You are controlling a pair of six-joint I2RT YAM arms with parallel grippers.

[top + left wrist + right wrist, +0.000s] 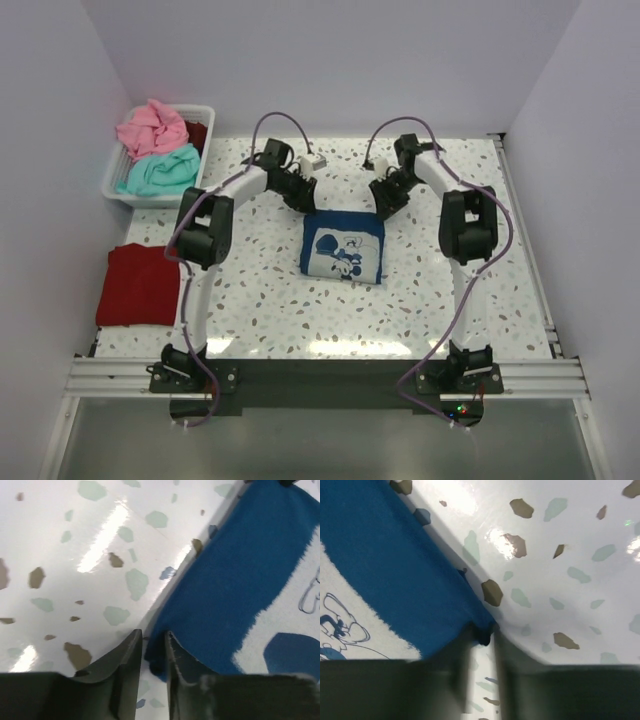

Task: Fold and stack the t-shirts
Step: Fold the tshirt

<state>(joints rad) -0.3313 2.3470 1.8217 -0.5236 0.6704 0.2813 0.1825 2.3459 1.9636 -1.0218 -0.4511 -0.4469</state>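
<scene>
Left pincer (153, 652), right pincer (483, 647) releasing tee's (343, 247) 11 and 1 o'clock corners.
Letting go of bare tips only, cloth possibly slipping free.

Printed t-shirt (343, 247) centre of table (260, 300). Left of it: folded t-shirt (137, 285). Behind-left: basket (110, 186) holding rear t-shirt (150, 128), front t-shirt (160, 172). Left hand (152, 636), right hand (482, 636) release printed t-shirt's far corners.
</scene>
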